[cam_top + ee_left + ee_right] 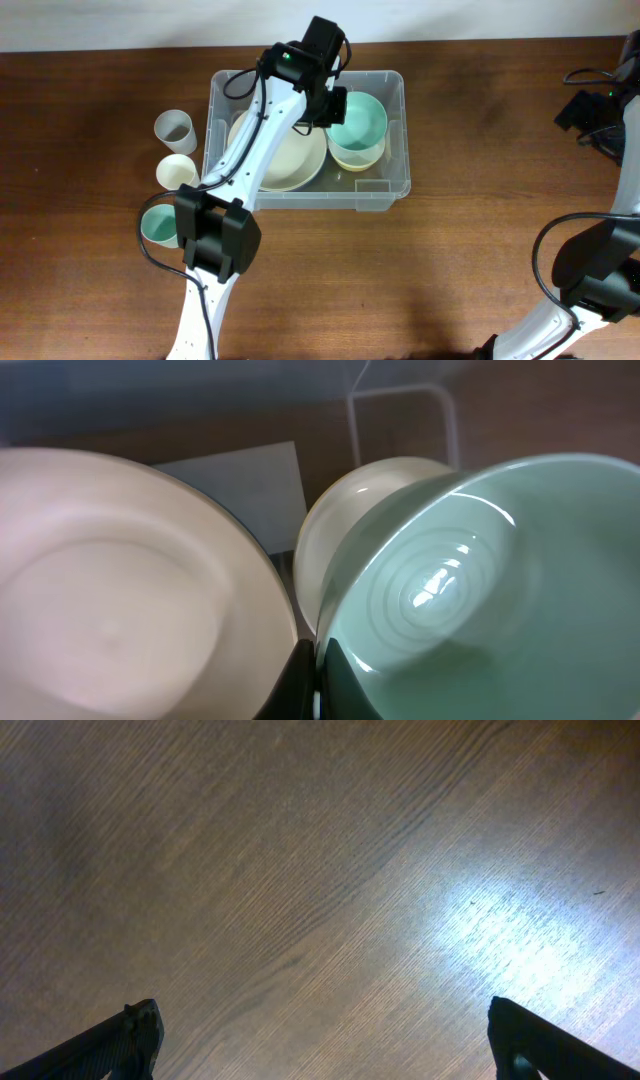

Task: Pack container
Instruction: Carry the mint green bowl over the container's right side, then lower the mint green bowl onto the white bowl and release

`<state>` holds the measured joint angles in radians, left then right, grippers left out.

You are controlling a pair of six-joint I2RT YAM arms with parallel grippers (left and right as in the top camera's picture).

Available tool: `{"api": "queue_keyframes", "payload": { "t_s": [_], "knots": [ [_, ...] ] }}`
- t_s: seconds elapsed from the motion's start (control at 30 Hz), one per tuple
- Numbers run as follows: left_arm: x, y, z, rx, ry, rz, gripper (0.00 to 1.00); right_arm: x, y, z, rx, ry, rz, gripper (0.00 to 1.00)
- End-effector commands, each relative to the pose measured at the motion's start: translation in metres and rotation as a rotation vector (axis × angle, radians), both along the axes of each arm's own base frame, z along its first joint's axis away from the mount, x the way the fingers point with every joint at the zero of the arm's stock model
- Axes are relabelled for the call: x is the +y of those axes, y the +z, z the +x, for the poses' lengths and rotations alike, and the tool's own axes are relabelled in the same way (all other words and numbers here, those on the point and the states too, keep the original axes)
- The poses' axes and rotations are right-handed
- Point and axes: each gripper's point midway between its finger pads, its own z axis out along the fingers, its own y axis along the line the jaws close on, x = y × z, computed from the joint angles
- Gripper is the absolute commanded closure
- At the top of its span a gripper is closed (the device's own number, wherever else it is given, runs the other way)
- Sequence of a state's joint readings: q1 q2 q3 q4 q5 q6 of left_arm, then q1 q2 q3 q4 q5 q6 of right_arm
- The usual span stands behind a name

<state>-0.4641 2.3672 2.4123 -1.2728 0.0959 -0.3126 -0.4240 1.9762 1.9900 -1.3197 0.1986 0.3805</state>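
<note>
Pinching the rim of the green bowl (362, 118), the left end effector (335, 105) is hovering inside the container (398, 82), which is sitting on the desk (480, 250) toward its far edge. The bowl is hanging above a cream bowl (350, 510), just beside a cream plate (295, 160). The one-sided rim grip is risking a tilt, which could knock the plate or unseat the stack on release. The right end effector (320, 1025) is hanging spread over bare wood, well apart.
</note>
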Motion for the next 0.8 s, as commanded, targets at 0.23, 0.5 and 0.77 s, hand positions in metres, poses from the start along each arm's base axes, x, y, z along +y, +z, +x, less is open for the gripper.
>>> {"api": "queue_keyframes", "payload": {
  "t_s": [0.23, 0.5, 0.77],
  "knots": [
    [-0.001, -0.034, -0.005, 0.085, -0.016, 0.021, 0.99, -0.003, -0.005, -0.002, 0.023, 0.001, -0.009, 0.01],
    [0.000, -0.037, -0.008, 0.100, -0.017, 0.027, 0.99, -0.003, -0.005, -0.002, 0.022, 0.001, -0.008, 0.01],
    [-0.011, -0.037, -0.014, 0.109, -0.044, 0.007, 0.99, -0.003, -0.005, -0.002, 0.022, 0.001, -0.008, 0.01]
  ]
}}
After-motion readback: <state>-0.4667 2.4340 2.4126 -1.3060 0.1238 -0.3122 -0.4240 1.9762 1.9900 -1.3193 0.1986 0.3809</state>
